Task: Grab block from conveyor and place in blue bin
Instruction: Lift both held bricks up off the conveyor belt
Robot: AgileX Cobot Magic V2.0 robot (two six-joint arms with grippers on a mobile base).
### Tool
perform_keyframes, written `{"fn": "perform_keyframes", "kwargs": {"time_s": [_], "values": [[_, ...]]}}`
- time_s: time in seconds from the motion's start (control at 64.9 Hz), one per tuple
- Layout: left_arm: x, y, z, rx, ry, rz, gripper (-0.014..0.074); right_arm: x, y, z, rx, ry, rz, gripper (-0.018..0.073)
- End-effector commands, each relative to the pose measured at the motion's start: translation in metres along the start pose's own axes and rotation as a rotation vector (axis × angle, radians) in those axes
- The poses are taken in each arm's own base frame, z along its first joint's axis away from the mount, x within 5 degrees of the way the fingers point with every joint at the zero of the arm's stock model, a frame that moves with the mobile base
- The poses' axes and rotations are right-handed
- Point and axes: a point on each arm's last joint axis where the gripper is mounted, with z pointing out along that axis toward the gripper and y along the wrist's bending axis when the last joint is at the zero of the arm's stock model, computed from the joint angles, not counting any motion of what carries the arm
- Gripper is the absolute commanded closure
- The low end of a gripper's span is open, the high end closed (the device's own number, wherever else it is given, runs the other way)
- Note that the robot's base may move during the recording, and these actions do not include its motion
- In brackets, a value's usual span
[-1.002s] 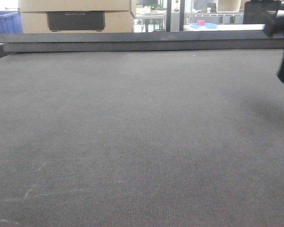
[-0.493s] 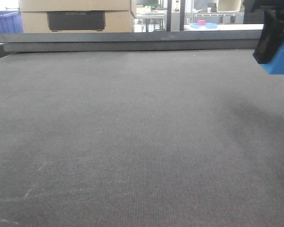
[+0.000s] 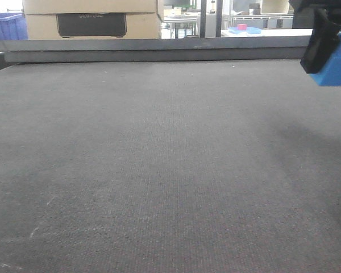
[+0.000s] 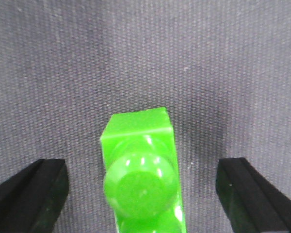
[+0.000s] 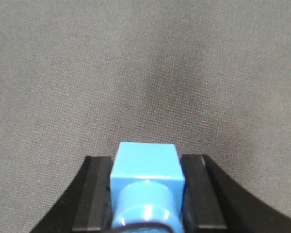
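right gripper [image 5: 146, 191]: clamped tight on the block, one black finger [image 5: 94, 194] pressed flat on each side. No gap that I can see on my wrist feed.

block [image 5: 145, 165]: bright blue. It sits pinched between those fingers, with a round stud on the face nearest the camera. On the front cam it shows at the far right edge [image 3: 335, 63], up in the air and off the belt, partly cut off by the frame.

conveyor [image 3: 159, 159]: big dark grey woven belt that fills most of the front view. There are a few pale scuffs at the near left. From the right wrist cam I get a soft dark shadow on the weave under the block.

rail [image 3: 159, 56]: dark strip running along the far edge of the belt.

left gripper [image 4: 138, 191]: wide open. Its fingers [image 4: 29, 194] sit way out at both bottom corners of my feed and touch nothing.

green block [image 4: 138, 145]: sits between the left fingers with clear space on each side, shiny studs facing the camera. It looks like it's on the belt, but I can't swear to contact from this angle.

blue bin [image 3: 3, 25]: only a corner shows, far left, past the rail. I can't tell what's in it.

cardboard box [image 3: 91, 14]: behind the rail, just right of that bin, with a dark panel on its front.

small red block [image 3: 241, 27]: way in the back on something pale blue, well away from everything I'm driving.
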Motion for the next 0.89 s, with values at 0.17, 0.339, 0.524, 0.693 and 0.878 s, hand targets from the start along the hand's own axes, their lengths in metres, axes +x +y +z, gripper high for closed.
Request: {"fn": "perform_keyframes", "kwargs": {"time_s": [0.17, 0.339, 0.524, 0.693, 0.878], "values": [[-0.002, 0.001, 0.0, -0.002, -0.01, -0.036, 0.0355, -0.002, 0.0, -0.004, 0.0, -0.041, -0.011, 0.0713], [0.0, 0.0, -0.003, 0.004, 0.002, -0.043, 0.0706, -0.003, 0.0, -0.004, 0.0, -0.047, -0.011, 0.0713], [0.003, -0.015, -0.03, 0.015, -0.07, -0.013, 0.0707, 0.0, 0.0, 0.0, 0.0, -0.05, -0.01, 0.0713], [0.006, -0.039, -0.063, 0.019, -0.198, 0.027, 0.0707, 0.014, -0.003, 0.013, 0.006, -0.011, -0.007, 0.0713], [0.017, -0.064, -0.106, 0.057, -0.377, 0.085, 0.0707, 0.026, -0.004, 0.013, 0.006, -0.026, -0.007, 0.0713]]}}
